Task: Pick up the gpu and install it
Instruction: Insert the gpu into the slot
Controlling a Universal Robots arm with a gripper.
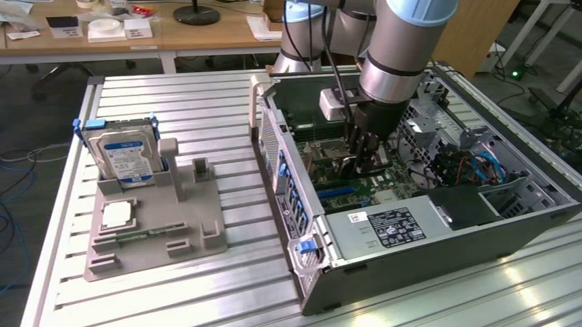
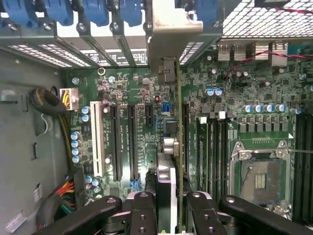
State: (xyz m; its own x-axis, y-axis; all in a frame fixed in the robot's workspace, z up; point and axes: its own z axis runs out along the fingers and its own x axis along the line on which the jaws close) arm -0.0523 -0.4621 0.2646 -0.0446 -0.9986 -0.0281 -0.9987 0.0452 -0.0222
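Wrist view: the gpu [image 2: 167,183] stands edge-on, gripped in the end effector [image 2: 171,211].

We see graphics card [image 2: 168,188]: green board edge, dark cooler side, silvery bracket. We log gripper [image 2: 171,215] as black. We find motherboard [image 2: 146,98] dark green, black slots, plus one white slot [image 2: 97,142]; clips [image 2: 98,10] bright blue. We note hard drive [image 1: 127,153] silver, label blue and white. Holder [image 1: 155,231] plain grey. Table [image 1: 182,109] silvery, ribbed in parallel stripes. Arm [image 1: 396,78] silver-grey with pale blue cap. Case [image 1: 437,259] dark grey; cables [image 1: 486,167] blue.
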